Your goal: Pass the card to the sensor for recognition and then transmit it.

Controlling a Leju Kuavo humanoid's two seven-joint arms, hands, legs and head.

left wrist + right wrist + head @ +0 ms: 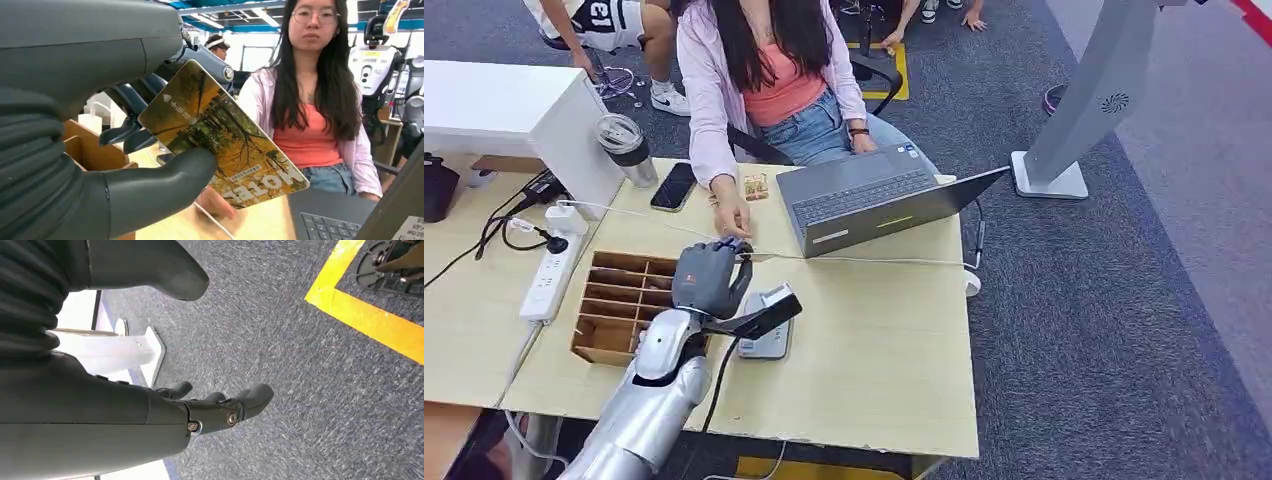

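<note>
Card (220, 145) pinched in left hand (709, 278) fingers, near person's hand; right hand (220, 407) empty, fingers apart.

My left hand (100, 165) pinches a card (220, 140) between thumb and fingers (132, 107); I see autumn trees printed on it. Behind it a person (312, 115) in a pink shirt sits at the table (260, 225), beside a laptop (350, 220) and wooden box (92, 150).
</note>
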